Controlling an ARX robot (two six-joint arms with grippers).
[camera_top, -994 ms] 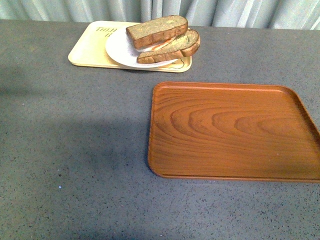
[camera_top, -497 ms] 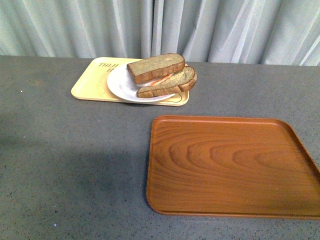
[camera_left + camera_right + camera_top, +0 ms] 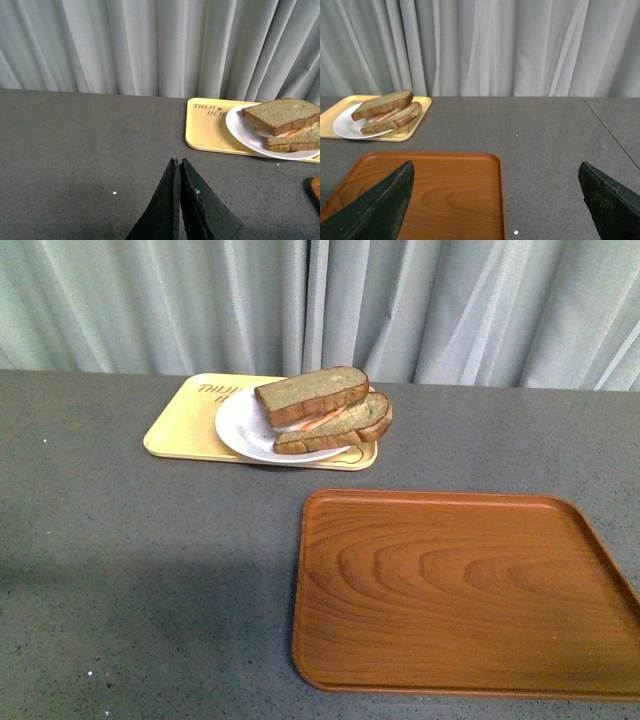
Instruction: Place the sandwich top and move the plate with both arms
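The sandwich top [image 3: 311,394], a brown bread slice, lies tilted on a lower slice with pinkish-orange filling on the white plate [image 3: 243,428]. It also shows in the left wrist view [image 3: 281,115] and the right wrist view [image 3: 382,104]. The plate sits on a pale yellow tray [image 3: 187,420]. Neither arm shows in the front view. My left gripper [image 3: 178,162] is shut and empty over bare table, short of the tray. My right gripper [image 3: 496,172] is wide open and empty above the near right part of the wooden tray [image 3: 430,195], far from the plate [image 3: 345,126].
The brown wooden tray [image 3: 460,590] lies empty at the front right of the grey table [image 3: 140,570]. A grey curtain [image 3: 320,300] hangs behind the table's far edge. A seam in the tabletop [image 3: 612,135] runs at the far right.
The front view has tilted upward: the trays and plate sit lower in the picture and more curtain shows. The sandwich and plate have not moved on the yellow tray.
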